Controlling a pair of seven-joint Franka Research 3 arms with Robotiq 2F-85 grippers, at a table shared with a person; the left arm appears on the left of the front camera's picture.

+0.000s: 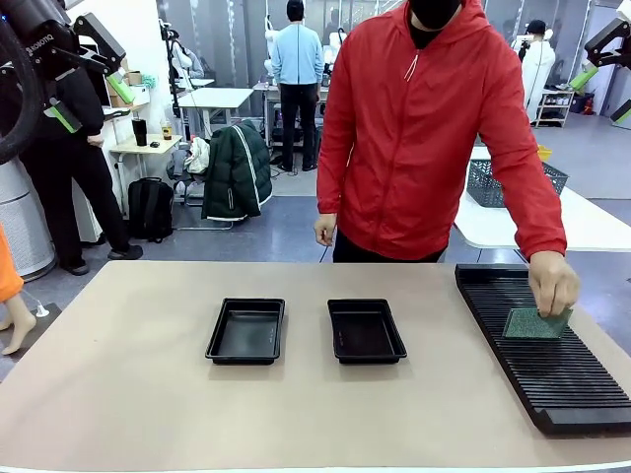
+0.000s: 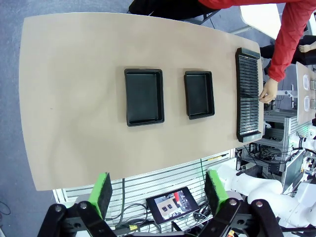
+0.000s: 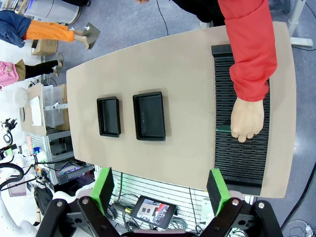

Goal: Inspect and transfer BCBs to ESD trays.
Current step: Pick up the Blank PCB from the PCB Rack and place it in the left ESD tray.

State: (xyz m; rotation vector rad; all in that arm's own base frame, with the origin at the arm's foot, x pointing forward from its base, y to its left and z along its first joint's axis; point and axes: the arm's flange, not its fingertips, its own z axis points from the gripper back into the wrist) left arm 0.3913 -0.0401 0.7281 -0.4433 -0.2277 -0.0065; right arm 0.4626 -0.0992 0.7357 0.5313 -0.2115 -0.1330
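Two empty black ESD trays lie side by side mid-table, the left tray (image 1: 246,331) (image 2: 143,96) (image 3: 108,116) and the right tray (image 1: 366,330) (image 2: 199,95) (image 3: 149,116). A person's hand (image 1: 552,284) (image 3: 247,118) holds a green BCB (image 1: 535,323) (image 3: 223,129) on edge in the black slotted rack (image 1: 542,365) (image 2: 248,94) (image 3: 242,163). My left gripper (image 1: 94,103) (image 2: 158,193) hangs open high over the near left side. My right gripper (image 1: 603,96) (image 3: 160,190) hangs open high on the right. Both hold nothing.
The person in a red jacket (image 1: 424,128) stands at the far edge, leaning an arm over the rack. A grey mesh basket (image 1: 488,182) sits on a white table behind. Bare tabletop (image 1: 128,374) surrounds the trays.
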